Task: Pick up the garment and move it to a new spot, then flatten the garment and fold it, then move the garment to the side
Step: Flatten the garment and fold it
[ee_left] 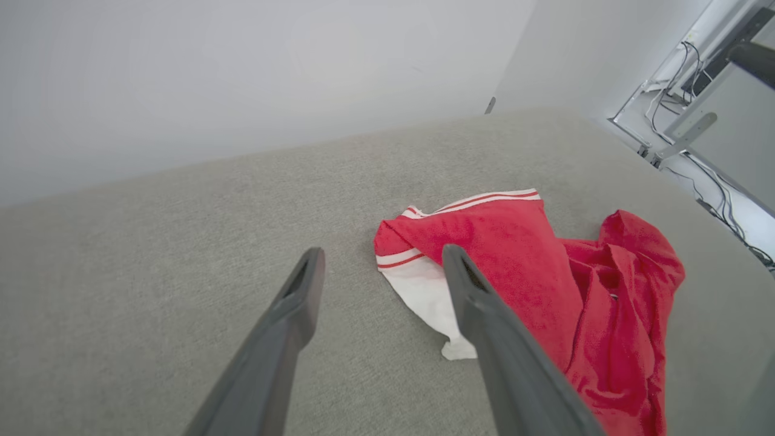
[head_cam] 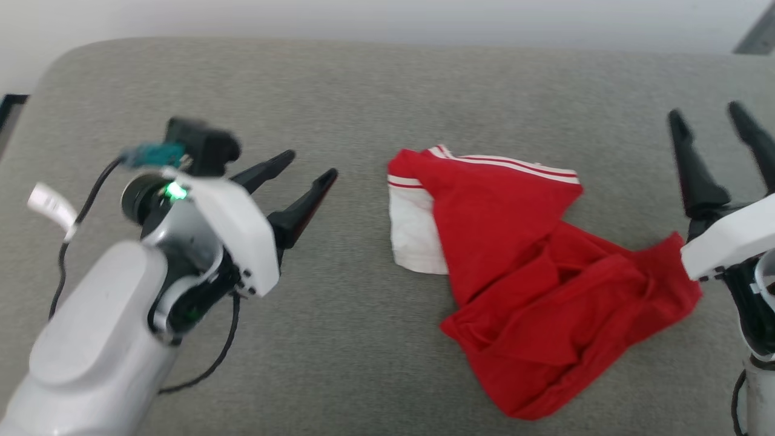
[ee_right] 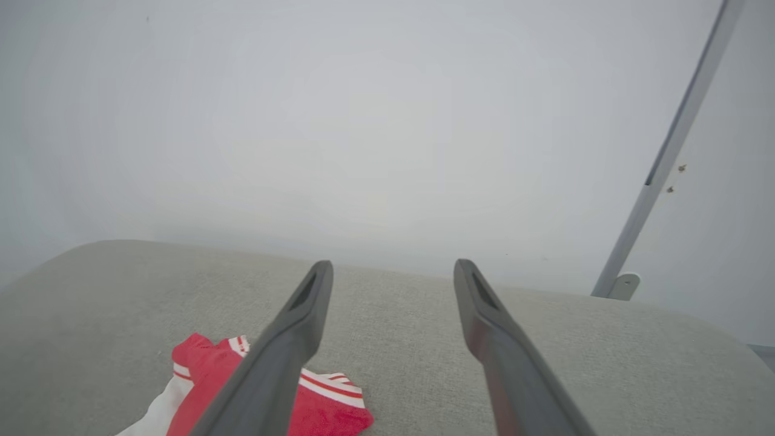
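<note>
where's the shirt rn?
Head view: the shirt lies crumpled on the grey cushion, right of centre, between the open left hand and the right hand, nearer the right.

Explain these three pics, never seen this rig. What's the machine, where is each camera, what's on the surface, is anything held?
It is a two-armed robot. The wide picture comes from its head camera, looking down at a grey cushioned surface. Its left gripper shows at the lower left and its right gripper at the right edge, each with two long dark fingers. The other two pictures come from cameras on the wrists, looking along each gripper's own fingers. On the surface lies one crumpled garment, red with a white sleeve panel and striped trim. Both grippers are open and hold nothing; neither touches the garment.
</note>
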Tool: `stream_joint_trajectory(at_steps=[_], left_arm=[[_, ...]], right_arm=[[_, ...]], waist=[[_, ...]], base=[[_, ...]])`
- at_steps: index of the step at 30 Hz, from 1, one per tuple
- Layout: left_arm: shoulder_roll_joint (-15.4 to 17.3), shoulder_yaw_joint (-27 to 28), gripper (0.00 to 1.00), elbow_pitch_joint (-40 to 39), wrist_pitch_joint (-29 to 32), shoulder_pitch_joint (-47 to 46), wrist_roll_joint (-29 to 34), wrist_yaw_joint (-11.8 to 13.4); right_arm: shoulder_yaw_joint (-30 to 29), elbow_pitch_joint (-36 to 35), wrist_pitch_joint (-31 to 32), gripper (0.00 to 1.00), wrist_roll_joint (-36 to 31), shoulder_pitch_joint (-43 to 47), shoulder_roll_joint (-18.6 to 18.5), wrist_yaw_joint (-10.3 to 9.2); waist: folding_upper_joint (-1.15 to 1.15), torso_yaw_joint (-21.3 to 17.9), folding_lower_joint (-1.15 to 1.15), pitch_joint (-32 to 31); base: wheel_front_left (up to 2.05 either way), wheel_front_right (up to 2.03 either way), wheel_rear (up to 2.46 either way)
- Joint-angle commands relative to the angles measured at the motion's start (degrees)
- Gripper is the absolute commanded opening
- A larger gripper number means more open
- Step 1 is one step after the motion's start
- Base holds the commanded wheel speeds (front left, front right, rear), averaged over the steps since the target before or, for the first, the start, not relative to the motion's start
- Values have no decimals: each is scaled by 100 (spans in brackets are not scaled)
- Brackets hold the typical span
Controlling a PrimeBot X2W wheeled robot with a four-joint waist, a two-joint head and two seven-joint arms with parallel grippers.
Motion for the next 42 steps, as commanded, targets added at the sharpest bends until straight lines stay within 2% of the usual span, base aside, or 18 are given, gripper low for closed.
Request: stream_joint_trajectory(at_steps=[1, 10, 14, 18, 24, 27, 30, 31, 32, 35, 39, 42], left_arm=[[21, -143, 100, 57, 229, -246, -155, -20], [28, -866, 100, 888, 1640, -1080, -702, -12], [3, -1037, 100, 1311, 2204, -1163, -799, 167], [-67, -1073, 100, 1547, 2503, -1179, -896, 356], [-2, -1290, 100, 2042, 2768, -1226, -607, 660], [-40, -1403, 100, 2389, 2846, -1173, -524, 756], [-179, -1475, 100, 2681, 2946, -1080, -602, 738], [-210, -1528, 7, 2730, 3012, -1037, -631, 666], [-241, -1532, 0, 2763, 3026, -1007, -678, 638], [-246, -1524, 0, 2706, 3080, -1026, -752, 548], [33, -1228, 0, 2441, 2937, -1159, -844, 586], [442, -980, 0, 2119, 2838, -1242, -889, 656]], right_arm=[[-34, -28, -203, 100, -87, -67, 87, -2], [-183, 71, -971, 100, -310, -16, 509, -2], [-189, 139, -1063, 100, -299, 26, 623, -2], [-192, 178, -1095, 100, -259, 35, 675, -2], [-125, 247, -1182, 100, -153, -59, 724, -2], [-76, 294, -1234, 100, -125, -105, 752, -2], [-53, 343, -1287, 100, -84, -157, 769, -2], [-57, 351, -1296, 100, -86, -165, 774, -2], [-68, 362, -1305, 100, -86, -163, 778, -2], [-118, 377, -1324, 100, -81, -153, 787, -2], [-225, 352, -1329, 100, -103, -116, 789, -2], [-312, 319, -1307, 100, -107, -72, 790, -2]], waist=[[0, -229, 0, 110], [0, -934, 0, 382], [0, -1179, 0, 480], [0, -1302, 0, 564], [0, -1499, 0, 770], [0, -1571, 0, 860], [0, -1614, 0, 919], [0, -1620, 0, 930], [0, -1615, 0, 938], [0, -1573, 0, 946], [0, -1471, 0, 918], [0, -1386, 0, 884]], base=[[0, 0, 0], [0, 0, 0], [0, 0, 0], [0, 0, 0], [0, 0, 0], [0, 0, 0], [0, 0, 0], [0, 0, 0], [0, 0, 0], [0, 0, 0], [0, 0, 0], [0, 0, 0]])
